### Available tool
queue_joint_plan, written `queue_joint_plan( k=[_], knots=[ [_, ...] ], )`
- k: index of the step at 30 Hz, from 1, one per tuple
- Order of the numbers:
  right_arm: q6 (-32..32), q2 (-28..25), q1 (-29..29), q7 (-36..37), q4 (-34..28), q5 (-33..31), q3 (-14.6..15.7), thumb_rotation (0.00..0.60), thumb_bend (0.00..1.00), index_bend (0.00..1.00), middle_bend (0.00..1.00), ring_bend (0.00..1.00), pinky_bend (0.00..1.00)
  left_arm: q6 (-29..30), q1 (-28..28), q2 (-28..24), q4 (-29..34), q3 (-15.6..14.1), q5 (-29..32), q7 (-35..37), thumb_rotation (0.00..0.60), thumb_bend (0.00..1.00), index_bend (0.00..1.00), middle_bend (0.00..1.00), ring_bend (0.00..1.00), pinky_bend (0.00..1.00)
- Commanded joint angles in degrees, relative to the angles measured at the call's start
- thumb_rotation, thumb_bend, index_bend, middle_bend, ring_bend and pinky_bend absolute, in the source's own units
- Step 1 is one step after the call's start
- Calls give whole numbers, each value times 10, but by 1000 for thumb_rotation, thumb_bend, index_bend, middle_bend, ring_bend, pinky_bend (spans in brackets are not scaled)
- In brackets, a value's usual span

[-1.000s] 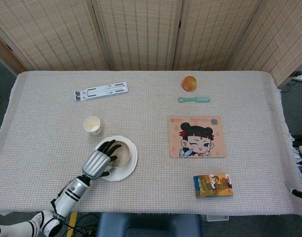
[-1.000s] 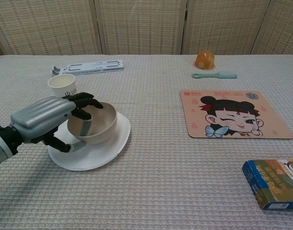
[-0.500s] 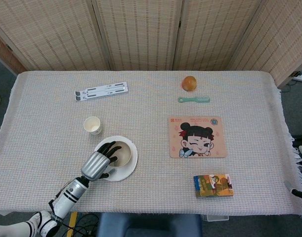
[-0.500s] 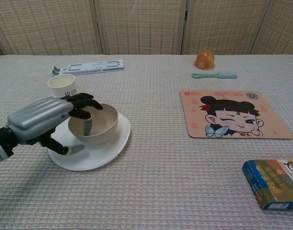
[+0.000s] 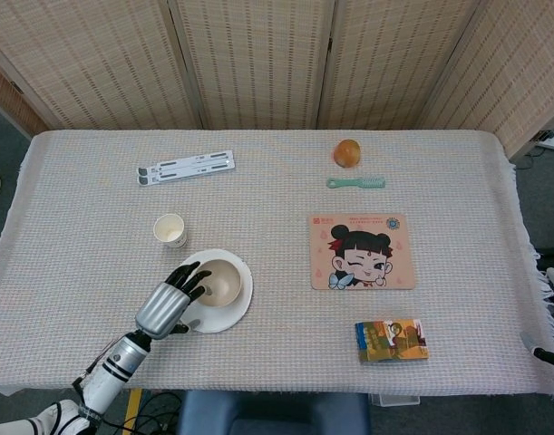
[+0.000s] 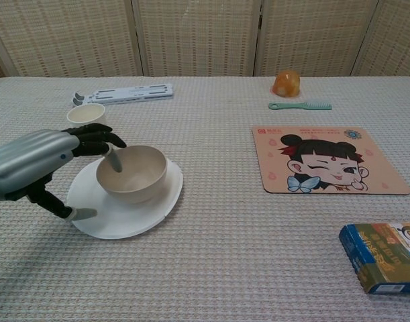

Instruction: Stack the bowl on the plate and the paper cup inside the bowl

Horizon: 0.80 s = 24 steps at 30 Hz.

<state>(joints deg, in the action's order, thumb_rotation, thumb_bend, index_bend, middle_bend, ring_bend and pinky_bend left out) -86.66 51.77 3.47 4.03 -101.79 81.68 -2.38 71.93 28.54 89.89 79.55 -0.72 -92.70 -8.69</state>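
My beige round bowl (image 6: 131, 174) sits on the white round plate (image 6: 158, 202), so that step looks done. My left robot hand (image 6: 37, 166) hangs spread and empty. Next, I reach the white paper cup (image 6: 86, 115) at eleven o'clock.

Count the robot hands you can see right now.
2. The left hand is at the near left of the table, open beside the bowl on the plate. The right hand is partly in view.
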Motion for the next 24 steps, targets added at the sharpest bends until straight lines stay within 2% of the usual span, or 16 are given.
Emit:
queue_joint_plan(
  k=[1, 5, 9, 16, 24],
  knots=[
    [0, 0, 0, -1, -1, 3, 1, 600, 221, 0, 0, 0, 0, 32, -21, -57, 82, -4, -5, -57, 600, 204, 344, 178, 0, 160],
    [0, 1, 0, -3, -2, 6, 2, 600, 221, 0, 0, 0, 0, 48, -29, -103, 154, 2, -8, -83, 600, 204, 339, 177, 0, 160],
    [3, 1, -2, -4, -3, 6, 3, 600, 221, 0, 0, 0, 0, 33, -20, -147, 201, 20, 9, -93, 600, 204, 334, 177, 0, 160],
    [6, 1, -3, -3, -2, -1, 0, 600, 221, 0, 0, 0, 0, -60, 25, -225, 247, 73, 103, -59, 600, 204, 326, 168, 0, 160],
    [11, 2, -5, -6, -2, -8, -2, 600, 221, 0, 0, 0, 0, -171, 83, -265, 254, 107, 204, -44, 600, 204, 299, 159, 0, 160]
  ],
)
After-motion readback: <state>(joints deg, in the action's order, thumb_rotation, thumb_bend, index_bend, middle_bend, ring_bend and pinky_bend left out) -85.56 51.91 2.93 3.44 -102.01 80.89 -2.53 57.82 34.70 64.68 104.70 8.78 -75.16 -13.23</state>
